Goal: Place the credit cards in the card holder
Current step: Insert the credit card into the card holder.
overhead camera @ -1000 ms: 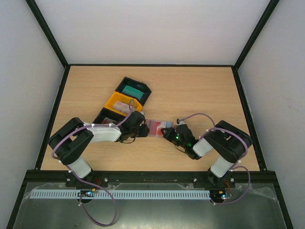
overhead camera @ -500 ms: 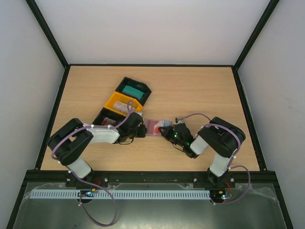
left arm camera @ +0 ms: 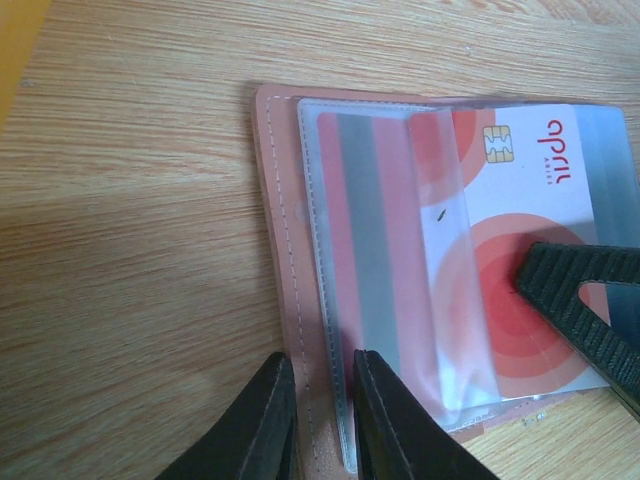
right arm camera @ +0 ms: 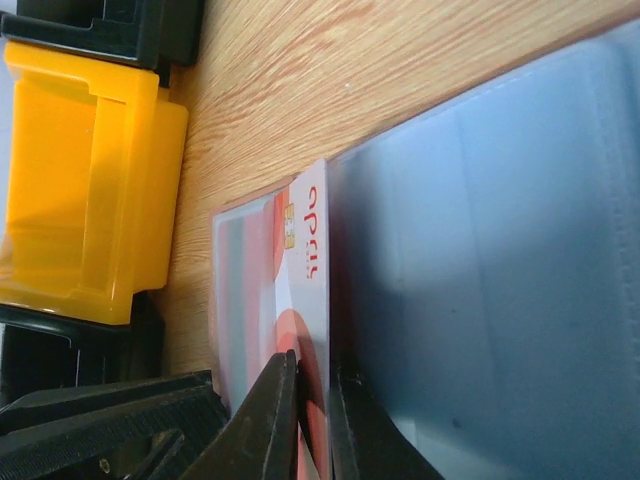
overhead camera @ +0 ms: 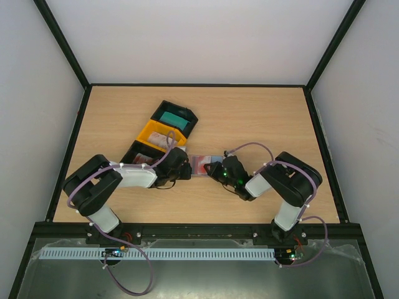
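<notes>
The card holder (overhead camera: 201, 163) lies open on the table between my two grippers. In the left wrist view it shows a brown stitched edge (left arm camera: 275, 200) and clear plastic sleeves. A red-and-white credit card (left arm camera: 520, 190) lies partly inside a sleeve. My left gripper (left arm camera: 320, 405) is shut on the holder's near left edge, and it also shows in the top view (overhead camera: 186, 169). My right gripper (right arm camera: 312, 405) is slightly open around the edge of the red-and-white card (right arm camera: 305, 260), next to the holder's clear flap (right arm camera: 480, 250). From above it (overhead camera: 216, 170) sits at the holder's right end.
Three open trays stand in a diagonal row behind the left gripper. A black one (overhead camera: 184, 127) holds a teal card, a yellow one (overhead camera: 148, 132) a pale card, and a black one (overhead camera: 132, 151) a red card. The yellow tray (right arm camera: 80, 200) shows in the right wrist view.
My right gripper has moved left towards the holder with the red-and-white card, which now sits further over the holder. The left gripper has stayed on the holder's edge.
</notes>
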Motion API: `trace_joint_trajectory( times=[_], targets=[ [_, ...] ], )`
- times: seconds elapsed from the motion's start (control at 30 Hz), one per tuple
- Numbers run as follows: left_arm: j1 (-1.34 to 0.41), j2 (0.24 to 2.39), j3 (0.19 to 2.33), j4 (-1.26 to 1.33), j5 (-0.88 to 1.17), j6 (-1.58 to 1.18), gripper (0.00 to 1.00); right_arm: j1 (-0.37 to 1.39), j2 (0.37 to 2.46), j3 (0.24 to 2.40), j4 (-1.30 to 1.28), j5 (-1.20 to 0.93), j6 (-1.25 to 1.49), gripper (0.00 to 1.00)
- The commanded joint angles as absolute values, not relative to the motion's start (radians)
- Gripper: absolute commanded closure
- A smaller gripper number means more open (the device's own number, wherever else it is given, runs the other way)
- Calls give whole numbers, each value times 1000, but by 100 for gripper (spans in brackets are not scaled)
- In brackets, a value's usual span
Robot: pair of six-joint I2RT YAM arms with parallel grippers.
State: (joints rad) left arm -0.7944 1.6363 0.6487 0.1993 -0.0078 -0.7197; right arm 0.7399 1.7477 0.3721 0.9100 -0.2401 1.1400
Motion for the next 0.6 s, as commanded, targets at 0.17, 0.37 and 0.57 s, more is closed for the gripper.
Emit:
trace_joint_trajectory(
  times=[0.17, 0.37, 0.57],
  targets=[
    [-811, 1694, 632, 52, -2, -739, 80, 748, 1760, 418, 676, -272, 1077, 88],
    [-812, 1688, 631, 60, 2, -753, 80, 749, 1656, 435, 519, -225, 1019, 75],
    [-814, 1648, 638, 60, 30, -776, 77, 748, 1484, 492, 232, -151, 918, 53]
  ],
)
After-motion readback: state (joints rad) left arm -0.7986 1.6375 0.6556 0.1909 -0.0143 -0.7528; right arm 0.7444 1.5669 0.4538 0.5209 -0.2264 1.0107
